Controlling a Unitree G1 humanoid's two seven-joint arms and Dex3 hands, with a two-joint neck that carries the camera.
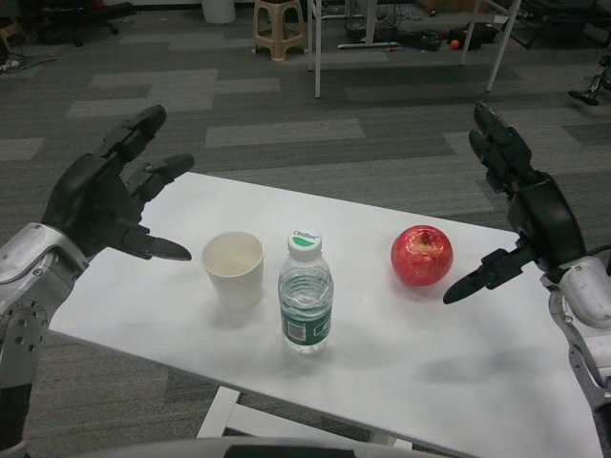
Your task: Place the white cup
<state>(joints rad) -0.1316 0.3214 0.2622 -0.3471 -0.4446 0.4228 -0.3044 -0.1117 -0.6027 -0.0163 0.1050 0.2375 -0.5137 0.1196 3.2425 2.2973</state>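
Observation:
A white paper cup [234,268] stands upright on the white table [430,372], left of centre, with nothing in it that I can see. My left hand [110,196] hovers to the cup's left and above the table's left edge, fingers spread, holding nothing. My right hand [520,205] is raised at the table's right side, fingers apart, its thumb pointing toward a red apple [420,256].
A clear water bottle [305,296] with a green-and-white cap stands just right of the cup, nearly touching it. The apple sits further right. Beyond the table lie grey carpet, a stool [279,27] and table legs.

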